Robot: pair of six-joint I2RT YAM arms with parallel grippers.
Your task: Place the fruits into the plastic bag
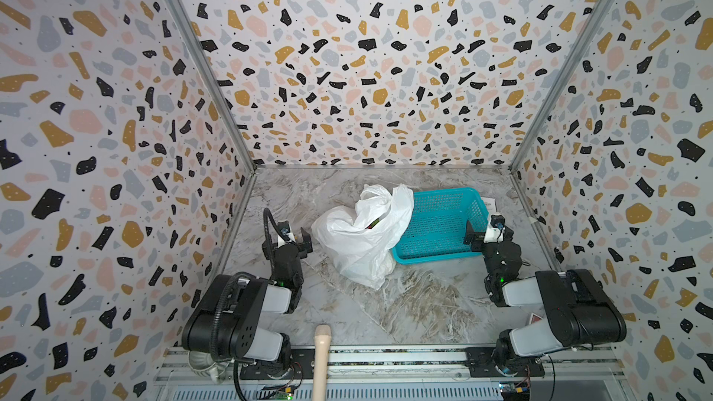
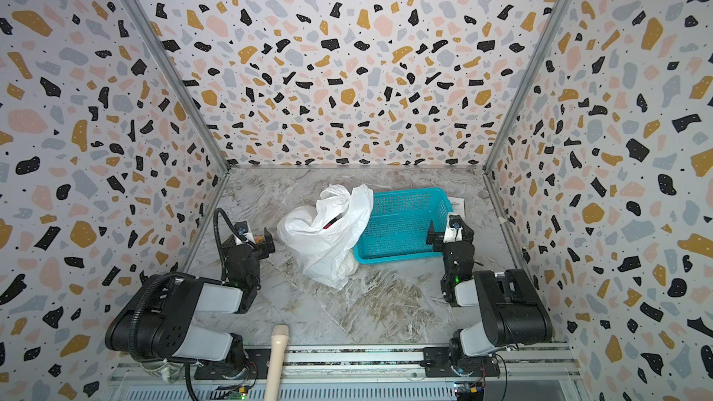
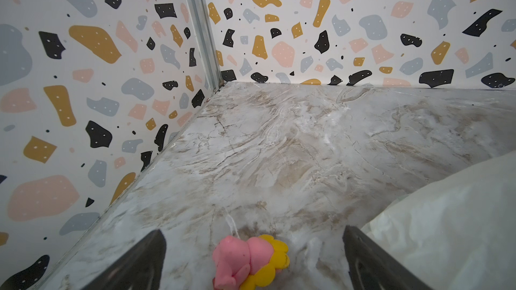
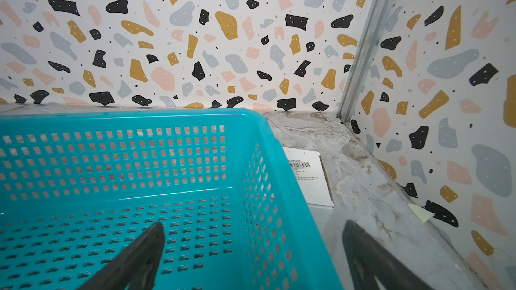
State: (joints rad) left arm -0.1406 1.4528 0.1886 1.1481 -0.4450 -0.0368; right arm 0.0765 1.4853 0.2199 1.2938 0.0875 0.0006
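On either side of the plastic bag (image 1: pixel 359 241) and teal basket (image 1: pixel 443 202), left and right jaws stand spread.

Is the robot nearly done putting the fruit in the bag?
Nearly. The basket looks empty and a red thing peeks from the bag. The left claw and right claw are open, holding nothing. To do: one pink-and-yellow toy on the table between the left claw's fingers, not bagged yet.
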